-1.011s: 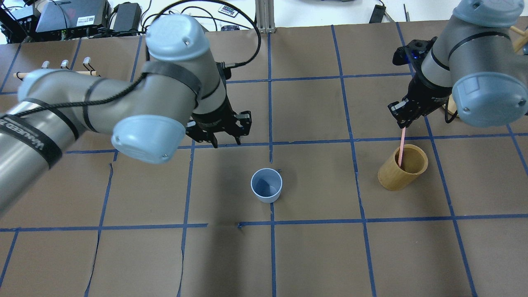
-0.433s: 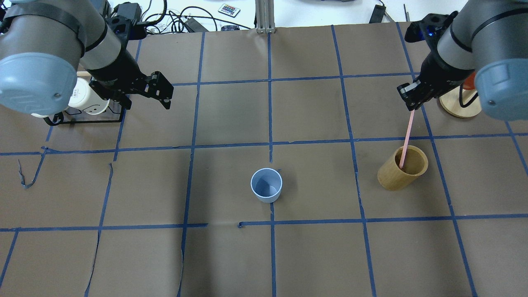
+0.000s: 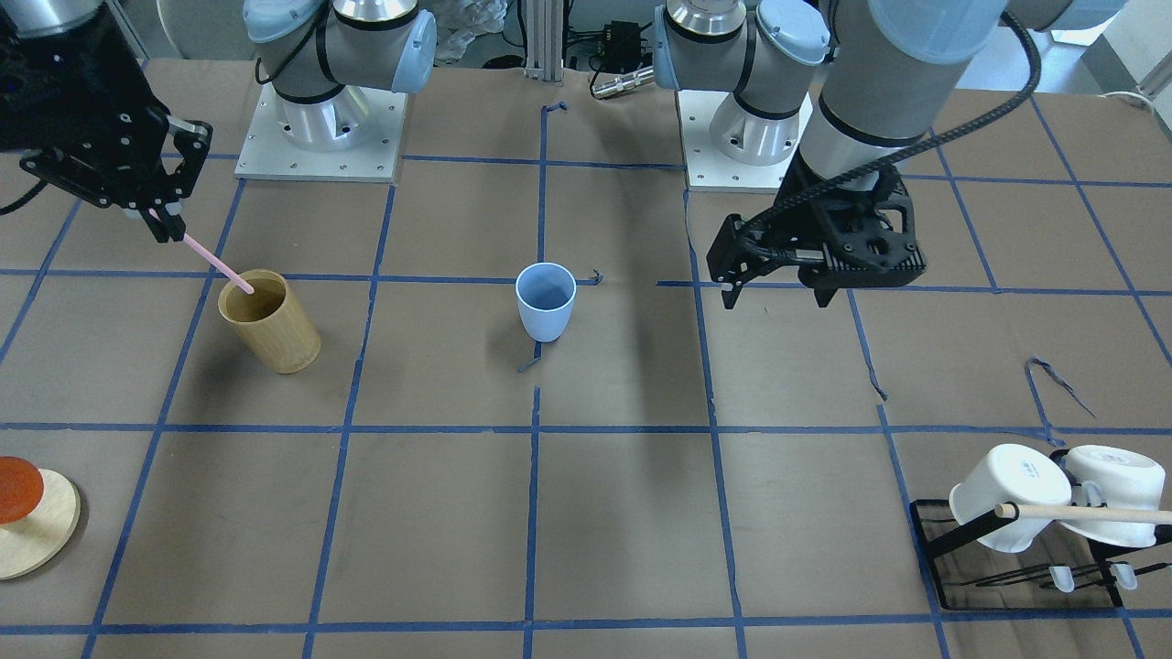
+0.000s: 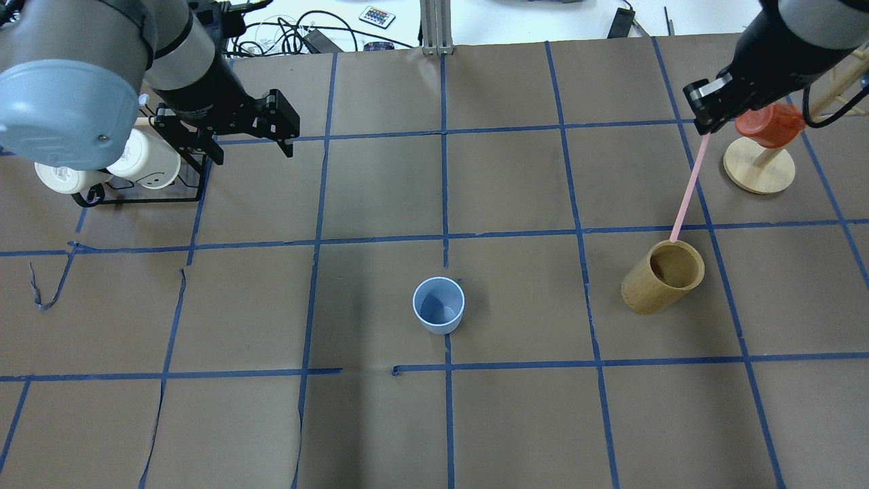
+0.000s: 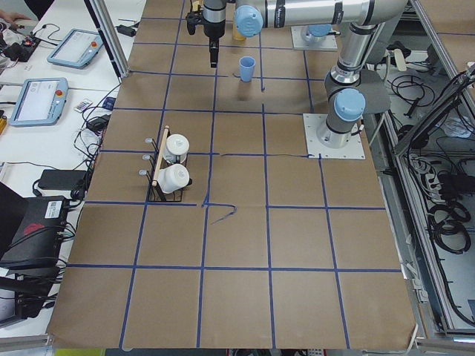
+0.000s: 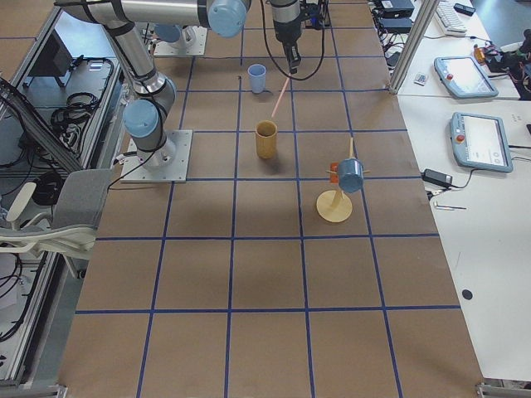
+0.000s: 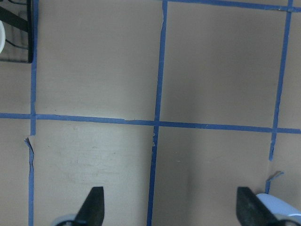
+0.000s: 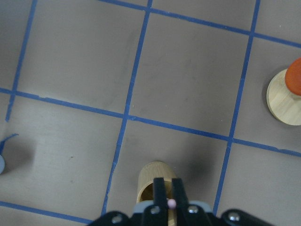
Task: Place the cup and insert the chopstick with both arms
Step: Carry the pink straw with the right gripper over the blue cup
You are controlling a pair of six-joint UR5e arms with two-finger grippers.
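The pale blue cup [image 4: 438,304] stands upright and empty near the table's middle; it also shows in the front view [image 3: 546,300]. My right gripper [image 4: 703,128] is shut on the top of a pink chopstick [image 4: 689,190], which hangs slanted. The chopstick's lower end is at the mouth of the tan bamboo cylinder [image 4: 652,288]. In the right wrist view the chopstick's tip [image 8: 171,203] sits between the fingers above the cylinder [image 8: 150,179]. My left gripper [image 4: 251,151] is open and empty, raised well to the far left of the cup, near the mug rack.
A black rack with two white mugs and a wooden rod [image 4: 136,170] stands at the far left. A round wooden stand with a red cup [image 4: 759,163] is at the far right, close to my right arm. Torn tape edges mark the brown paper.
My left arm has swung back from beside the cup to the far left, still open. My right gripper has risen and moved away, drawing the chopstick up out of the bamboo cylinder.
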